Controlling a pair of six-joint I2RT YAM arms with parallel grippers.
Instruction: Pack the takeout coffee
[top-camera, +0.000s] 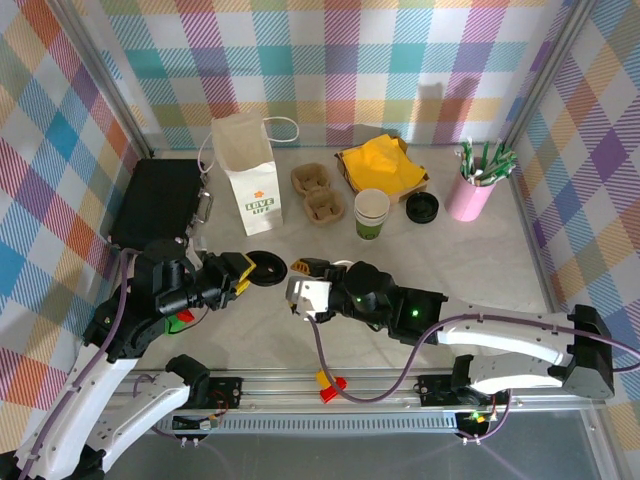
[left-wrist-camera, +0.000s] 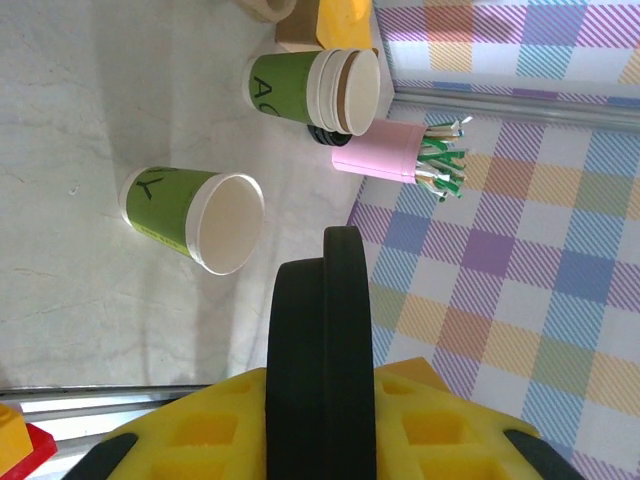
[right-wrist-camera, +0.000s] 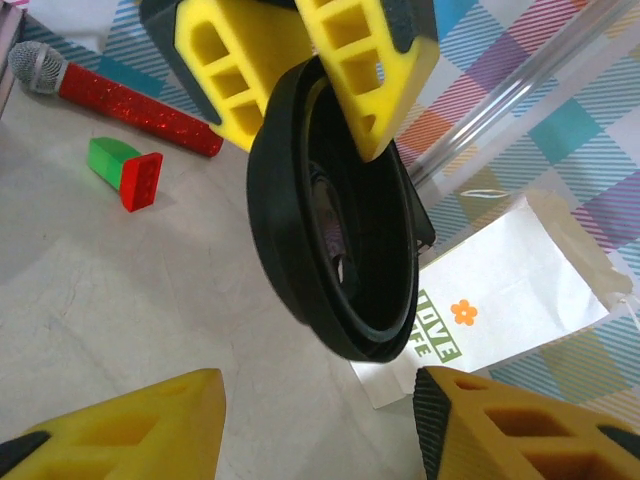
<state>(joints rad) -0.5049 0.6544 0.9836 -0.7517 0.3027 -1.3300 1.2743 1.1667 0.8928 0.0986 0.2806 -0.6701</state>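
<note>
Cup (left-wrist-camera: 175, 205), green paper, stands uncovered on the counter (left-wrist-camera: 60, 300), apart from a stack of like cups (left-wrist-camera: 300, 88). Black lid (top-camera: 268, 268) is off it, pinched on edge in the left claw (top-camera: 245, 270), clear of the counter. Right claw (right-wrist-camera: 318, 392) stands with fingers well parted just beside the lid, holding nothing

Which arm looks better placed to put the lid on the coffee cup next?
Left. The left claw grips the black lid by its rim, with the lidless green cup ahead of it; the right claw is open and empty.
</note>
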